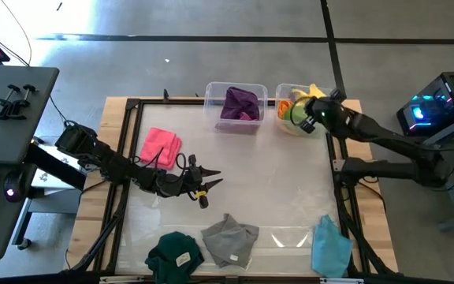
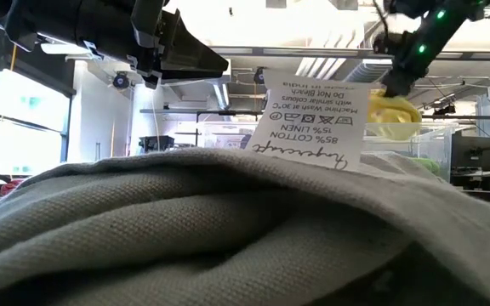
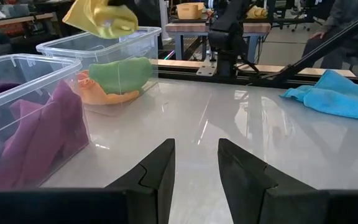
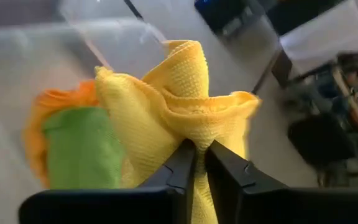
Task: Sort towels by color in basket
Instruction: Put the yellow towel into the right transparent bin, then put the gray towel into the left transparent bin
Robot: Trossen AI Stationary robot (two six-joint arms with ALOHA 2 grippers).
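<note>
My right gripper is shut on a yellow towel over the right clear bin. An orange towel and a light green towel lie in that bin. The left clear bin holds a purple towel. Lying on the table are a pink towel, a dark green towel, a grey towel and a light blue towel. My left gripper stands open over the table's middle, next to the pink towel, with nothing between its fingers. My right gripper pinches a gathered fold of the yellow towel between its two fingers, several layers bunched together. The fingers slant down toward the right bin. The towel hangs in a bunch from the fingers, above the bin's rim and clear of the towels inside.
The grey towel with its white care label fills the foreground of the low view. A dark frame runs round the table top. Bare table top lies between the bins and the near row of towels.
</note>
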